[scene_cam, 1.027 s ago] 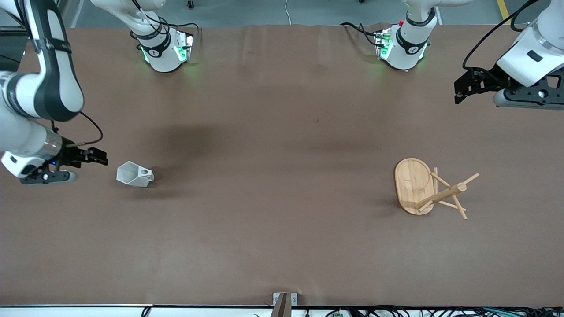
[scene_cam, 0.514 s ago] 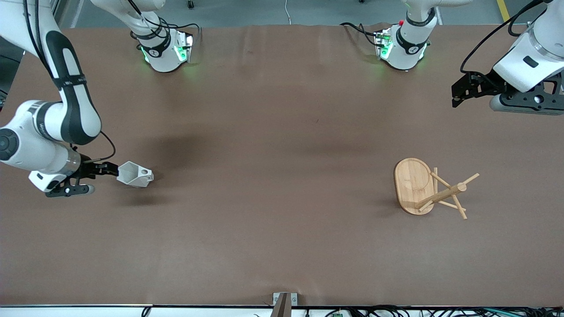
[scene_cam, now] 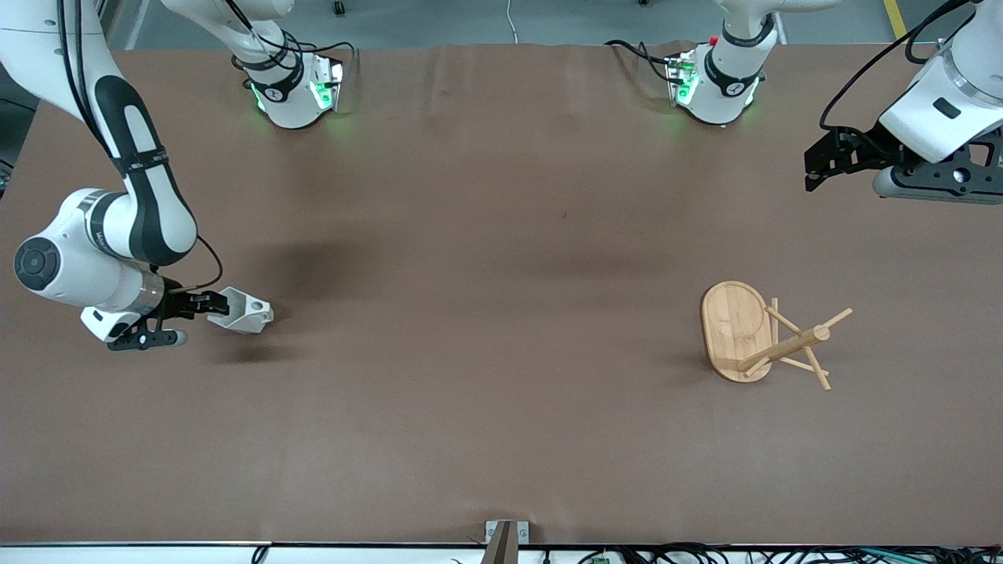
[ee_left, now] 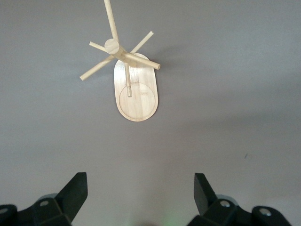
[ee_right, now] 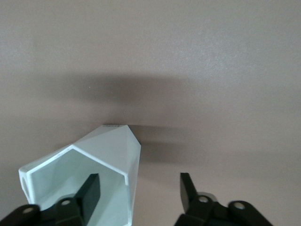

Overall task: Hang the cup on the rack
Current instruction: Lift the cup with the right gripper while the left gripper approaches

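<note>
The white faceted cup [scene_cam: 244, 313] lies on its side near the right arm's end of the table, its mouth toward my right gripper [scene_cam: 213, 305]. That gripper is open at the cup's rim. In the right wrist view one finger [ee_right: 89, 190] is inside the cup's [ee_right: 106, 153] mouth and the other is outside its wall; the gripper [ee_right: 139, 187] is not closed on it. The bamboo rack [scene_cam: 772, 338] stands near the left arm's end. My left gripper [scene_cam: 812, 166] hangs open and empty in the air over bare table. The left wrist view shows this gripper [ee_left: 141, 188] and the rack [ee_left: 135, 96].
The brown table cover [scene_cam: 501, 392] is bare between the cup and the rack. The two arm bases [scene_cam: 294, 90] stand along the table edge farthest from the front camera. Cables and a small bracket [scene_cam: 505, 533] run along the nearest edge.
My right gripper has come down to the cup and now has one finger in its mouth. The cup and rack have not moved. The left gripper has barely shifted.
</note>
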You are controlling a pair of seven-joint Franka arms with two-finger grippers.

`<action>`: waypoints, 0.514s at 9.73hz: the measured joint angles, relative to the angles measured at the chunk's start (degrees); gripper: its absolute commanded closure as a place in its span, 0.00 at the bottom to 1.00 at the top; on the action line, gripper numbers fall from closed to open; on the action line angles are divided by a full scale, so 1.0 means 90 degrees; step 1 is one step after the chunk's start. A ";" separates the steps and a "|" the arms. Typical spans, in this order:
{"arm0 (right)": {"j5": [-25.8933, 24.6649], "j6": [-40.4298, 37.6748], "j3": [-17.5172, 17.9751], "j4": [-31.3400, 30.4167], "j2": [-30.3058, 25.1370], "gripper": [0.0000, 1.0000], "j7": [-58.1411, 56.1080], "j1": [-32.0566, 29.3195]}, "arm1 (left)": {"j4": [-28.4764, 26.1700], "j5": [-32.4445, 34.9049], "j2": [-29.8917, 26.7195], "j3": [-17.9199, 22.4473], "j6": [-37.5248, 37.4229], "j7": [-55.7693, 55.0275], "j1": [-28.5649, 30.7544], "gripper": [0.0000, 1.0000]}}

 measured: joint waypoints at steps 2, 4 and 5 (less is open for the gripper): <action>0.0053 0.0000 0.0010 -0.0028 0.0000 0.96 -0.0006 0.0016 | 0.0003 0.0000 0.0000 0.0000 0.0000 0.0000 0.0000 0.00; 0.0055 -0.0015 0.0013 -0.0032 0.0000 1.00 -0.0007 0.0025 | 0.0005 0.0000 0.0000 0.0000 0.0000 0.0000 0.0000 0.00; 0.0062 -0.0032 0.0014 -0.0031 0.0001 1.00 -0.0007 0.0026 | 0.0005 0.0000 0.0005 0.0000 0.0000 0.0000 0.0000 0.00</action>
